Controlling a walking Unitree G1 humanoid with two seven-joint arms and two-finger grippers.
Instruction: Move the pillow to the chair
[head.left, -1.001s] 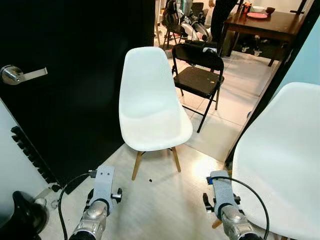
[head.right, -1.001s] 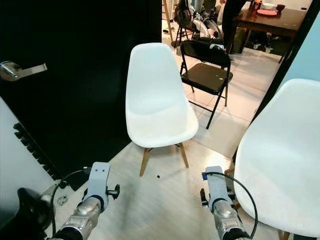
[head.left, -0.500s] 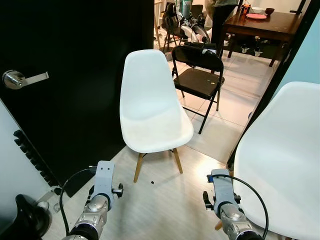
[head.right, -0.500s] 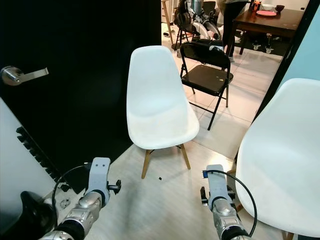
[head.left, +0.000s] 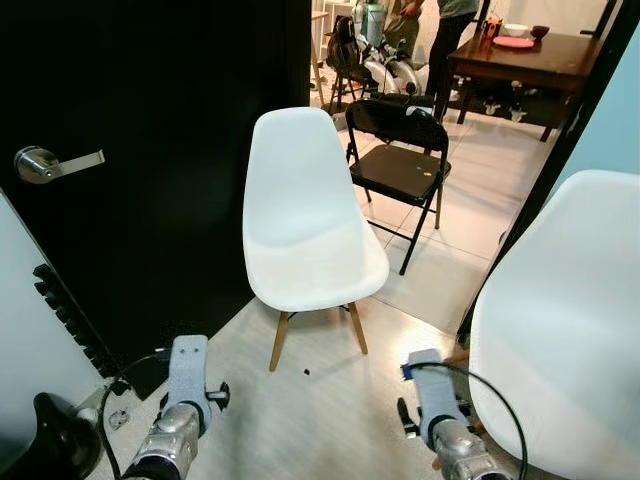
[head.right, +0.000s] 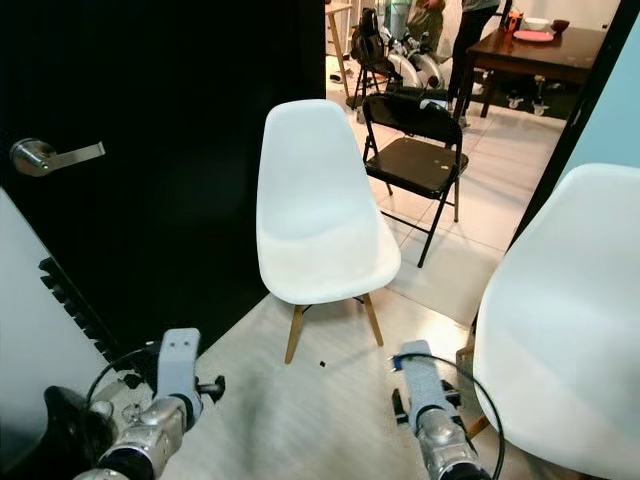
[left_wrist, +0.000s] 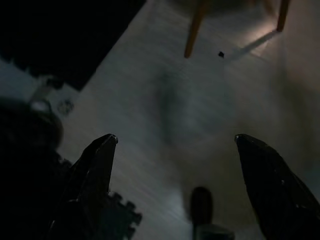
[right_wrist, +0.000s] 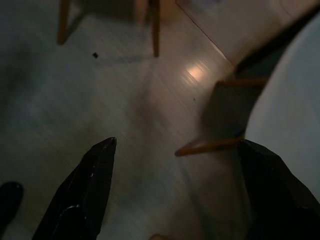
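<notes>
While both grippers (left_wrist: 172, 145) (right_wrist: 175, 150) gape empty over floor, white chair (head.left: 305, 215) upright, seat facing the robot.

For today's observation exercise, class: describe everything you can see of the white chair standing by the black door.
The white chair has a smooth one-piece shell, plastic by its look, with a tall rounded back curving into a dished seat. Its light wooden legs splay onto the pale floor. It stands upright, its seat bare, facing the camera. The door is at its left, a black folding chair behind it. Nothing touches it but the floor.
</notes>
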